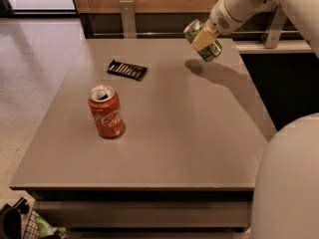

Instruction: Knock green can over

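The green can is already inside my tool. The fingers are clamped across its middle, and one tan pad lies flat over the label. It hangs over the far right corner of the worktop. Its shadow falls on the surface apart from it, so I judge it lifted clear, not standing. Its long axis is tilted, with the silver top leaning toward the far left and the base toward the right edge.

The arm comes in from beyond the far right corner and slopes down to the wrist. I think the coming move turns on that tilt: lower the can as it leans, and it should settle on its side. The red cola can stands upright toward the left edge, and a dark flat packet lies beyond it. Both are well apart from the tool.
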### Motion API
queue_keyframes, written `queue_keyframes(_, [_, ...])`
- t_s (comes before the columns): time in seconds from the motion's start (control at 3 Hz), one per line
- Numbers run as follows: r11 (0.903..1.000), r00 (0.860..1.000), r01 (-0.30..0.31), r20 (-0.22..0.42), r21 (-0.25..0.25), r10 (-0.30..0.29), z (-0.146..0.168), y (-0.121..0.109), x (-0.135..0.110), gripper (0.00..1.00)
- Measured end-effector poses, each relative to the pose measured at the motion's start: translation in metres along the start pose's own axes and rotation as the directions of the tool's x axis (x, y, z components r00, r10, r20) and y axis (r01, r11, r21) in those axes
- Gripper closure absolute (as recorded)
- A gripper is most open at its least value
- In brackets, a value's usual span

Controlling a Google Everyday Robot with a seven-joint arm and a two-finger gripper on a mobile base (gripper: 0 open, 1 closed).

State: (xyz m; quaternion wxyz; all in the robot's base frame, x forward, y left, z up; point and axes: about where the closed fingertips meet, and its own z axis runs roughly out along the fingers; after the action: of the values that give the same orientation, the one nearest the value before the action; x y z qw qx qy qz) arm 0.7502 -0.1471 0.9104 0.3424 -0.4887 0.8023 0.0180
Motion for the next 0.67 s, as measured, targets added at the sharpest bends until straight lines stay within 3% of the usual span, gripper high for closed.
queue_keyframes(0.33, [0.9992, 0.993, 0.04, -0.115, 0.001, -0.039, 0.009, 0.006, 0.009, 1.0])
queue_keyframes(0.67, [0.9966, 0.979, 0.074, -0.188, -0.037, -0.079, 0.024, 0.023, 0.015, 1.0])
